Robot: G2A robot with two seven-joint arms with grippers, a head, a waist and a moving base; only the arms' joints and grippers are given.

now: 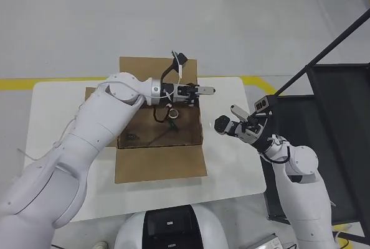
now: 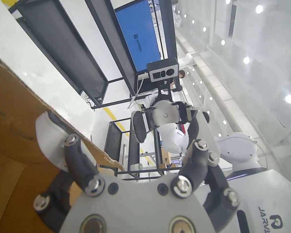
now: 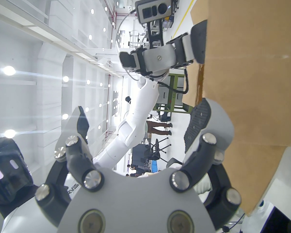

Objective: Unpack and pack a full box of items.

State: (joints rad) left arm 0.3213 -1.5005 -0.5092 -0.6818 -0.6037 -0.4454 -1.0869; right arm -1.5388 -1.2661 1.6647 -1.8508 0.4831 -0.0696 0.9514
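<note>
An open cardboard box point(image 1: 135, 140) sits mid-table with its flaps folded out. Inside lie a small ring-shaped item point(image 1: 171, 114) and some dark green pieces point(image 1: 172, 128). My left gripper point(image 1: 203, 91) is at the box's right rim, open, with one fingertip point(image 2: 48, 132) against the raised cardboard flap point(image 2: 12, 112) and nothing gripped. In the left wrist view the left gripper point(image 2: 123, 132) faces the right arm. My right gripper point(image 1: 228, 119) hovers over the table just right of the box, open and empty. In the right wrist view the right gripper point(image 3: 140, 122) sits beside the flap point(image 3: 252, 61).
The white table point(image 1: 235, 168) has bare room to the right and left of the box. A black metal rack point(image 1: 341, 118) stands close by the table's right side. A yellow floor line point(image 1: 23, 83) runs behind the table.
</note>
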